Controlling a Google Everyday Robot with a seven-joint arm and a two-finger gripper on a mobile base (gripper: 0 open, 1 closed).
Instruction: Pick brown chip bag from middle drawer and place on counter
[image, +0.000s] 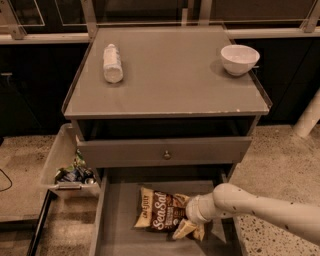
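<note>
The brown chip bag (159, 215) lies flat on the floor of the open middle drawer (122, 240), at the bottom of the view. My gripper (191, 229) reaches in from the right on a white arm (260, 207) and sits at the bag's right end, touching or just over it. That end of the bag is partly hidden by the wrist. The grey counter (170, 85) is the cabinet top above.
A white bottle (112, 63) lies on the counter's left, and a white bowl (239, 59) stands at its back right. The upper drawer front with a round knob (166, 155) juts out above the open drawer. A bin of trash (62, 167) stands on the left, a white post (307, 117) on the right.
</note>
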